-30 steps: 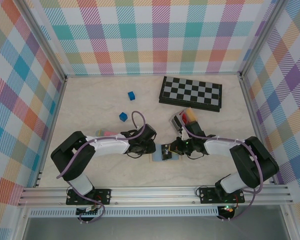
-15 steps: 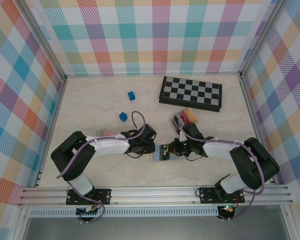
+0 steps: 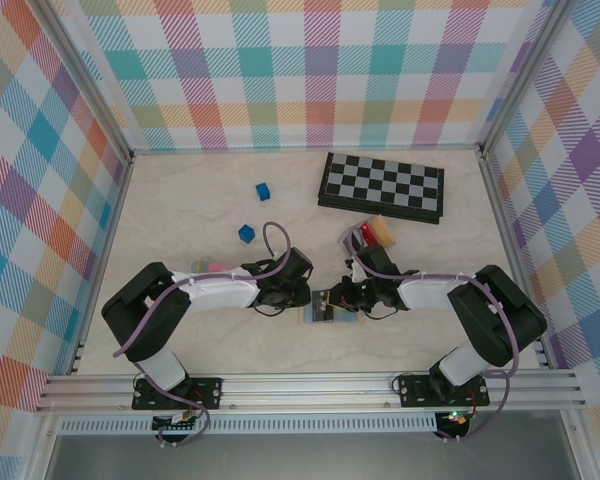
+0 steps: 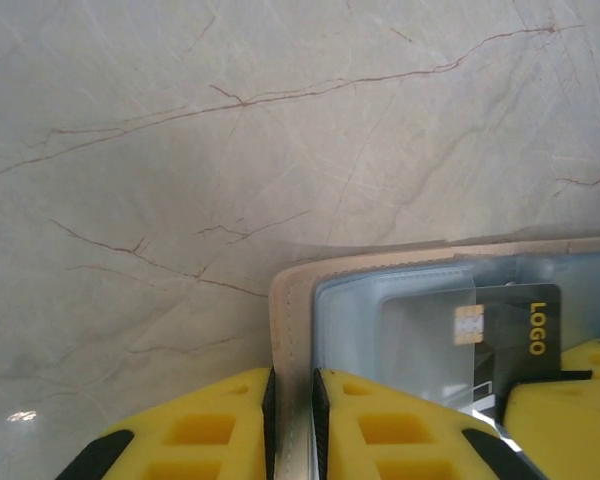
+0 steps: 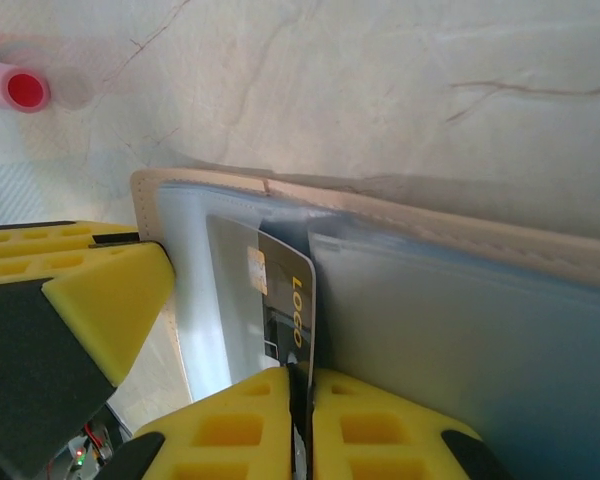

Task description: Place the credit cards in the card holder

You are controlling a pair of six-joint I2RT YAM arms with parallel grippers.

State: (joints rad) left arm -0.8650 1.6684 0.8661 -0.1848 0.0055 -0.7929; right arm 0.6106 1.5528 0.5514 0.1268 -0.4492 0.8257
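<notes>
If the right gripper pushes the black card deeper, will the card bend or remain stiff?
The black card is probably stiff: its edge runs straight where the right gripper pinches it. It likely slides easily, as the pocket looks glossy. The soft-looking card holder might shift, though the left gripper clamps its edge.

Colour and pattern survey: enclosure, bench and items.
The table (image 3: 180,210) is showing pale cream marble with thin red-brown veins, and the walls (image 3: 310,70) are carrying pastel plaid in teal, orange, pink, purple and yellow. At 1 o'clock the chessboard (image 3: 382,186) is presenting black and grey-white checks; at 11 o'clock the cubes (image 3: 263,189) are showing blue. At 6 o'clock the card holder (image 5: 460,235) is showing a tan stitched border around blue-grey panels. The black card (image 5: 285,300) is bearing yellow lettering. The left gripper (image 4: 292,400) and right gripper (image 5: 300,390) are showing yellow fingers backed in black.
</notes>
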